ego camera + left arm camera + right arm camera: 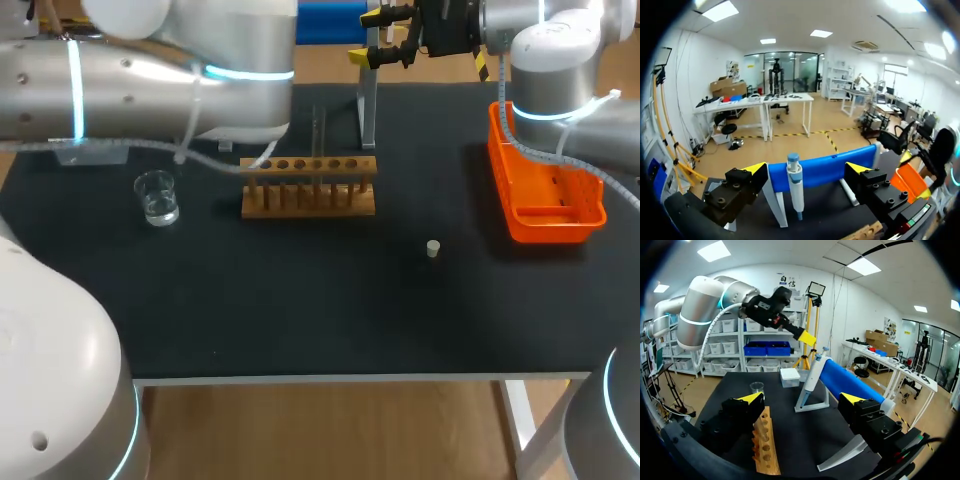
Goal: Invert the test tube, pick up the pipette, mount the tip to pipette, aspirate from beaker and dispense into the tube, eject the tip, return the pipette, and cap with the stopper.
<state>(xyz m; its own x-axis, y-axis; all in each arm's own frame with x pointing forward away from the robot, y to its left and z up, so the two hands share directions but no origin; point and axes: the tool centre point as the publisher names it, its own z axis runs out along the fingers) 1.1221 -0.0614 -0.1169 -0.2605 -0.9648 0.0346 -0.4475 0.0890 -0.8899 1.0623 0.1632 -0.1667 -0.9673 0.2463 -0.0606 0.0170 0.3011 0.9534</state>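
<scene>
Right gripper [802, 398] hangs over the black worktop [730, 390], fingers spread wide with nothing between them. The wooden rack [764, 445] lies just under its one finger. Ahead, the pipette [815, 371] leans in its white stand [812, 402]. Beaker [757, 388] and white box [789, 377] sit near the far edge, left gripper [802, 335] poised above them.

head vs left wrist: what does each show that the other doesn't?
Head only: beaker and stopper on the table. Left wrist only: left tool, open, and a clear look at the pipette hanging on its stand, ahead of the tool. Both: that stand, orange tray, wooden rack.
</scene>
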